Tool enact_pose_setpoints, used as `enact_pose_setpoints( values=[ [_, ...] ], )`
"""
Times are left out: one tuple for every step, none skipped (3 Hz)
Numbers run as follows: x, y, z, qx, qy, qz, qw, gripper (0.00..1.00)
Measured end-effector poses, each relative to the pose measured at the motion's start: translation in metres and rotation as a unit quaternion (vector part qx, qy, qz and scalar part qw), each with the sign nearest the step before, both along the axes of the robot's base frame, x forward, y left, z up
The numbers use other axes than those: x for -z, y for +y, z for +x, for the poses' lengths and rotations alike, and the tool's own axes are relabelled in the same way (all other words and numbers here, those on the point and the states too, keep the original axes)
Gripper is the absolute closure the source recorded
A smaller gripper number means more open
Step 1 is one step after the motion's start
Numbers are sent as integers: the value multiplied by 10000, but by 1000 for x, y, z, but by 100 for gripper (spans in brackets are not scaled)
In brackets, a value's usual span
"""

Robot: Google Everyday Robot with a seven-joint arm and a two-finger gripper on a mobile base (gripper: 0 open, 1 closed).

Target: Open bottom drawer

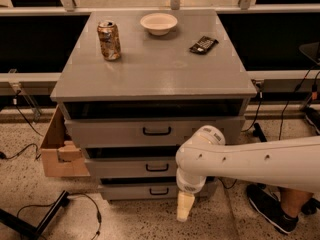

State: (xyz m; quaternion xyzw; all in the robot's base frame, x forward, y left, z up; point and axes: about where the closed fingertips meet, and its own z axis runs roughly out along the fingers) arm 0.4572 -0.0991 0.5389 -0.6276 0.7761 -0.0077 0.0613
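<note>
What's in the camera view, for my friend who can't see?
A robot arm's cream gripper hangs near the shallow grey bottom drawer's black loop handle. On the grey cabinet sit a drink can, white bowl and black packet.

The arm [250, 159], hand [185, 206] hanging low, hides the right end of the bottom drawer [130, 190].

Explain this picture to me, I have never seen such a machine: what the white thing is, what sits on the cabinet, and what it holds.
One camera looks down at the front of a grey cabinet; where it is mounted is unknown. The white tube is a robot arm. Its cream tip, the gripper, hangs low, just right of the black handle of the bottom drawer, not grasping it yet. It seems to hold nothing. On top stand a can, a white bowl and a dark packet.
</note>
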Motion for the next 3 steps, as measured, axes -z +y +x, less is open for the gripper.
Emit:
enact_pose_setpoints(
  values=[
    [13,2,-3,10,129,32,9999,0],
    [53,17,0,-70,291,133,9995,0],
    [114,33,2,-218,499,243,9982,0]
  ],
)
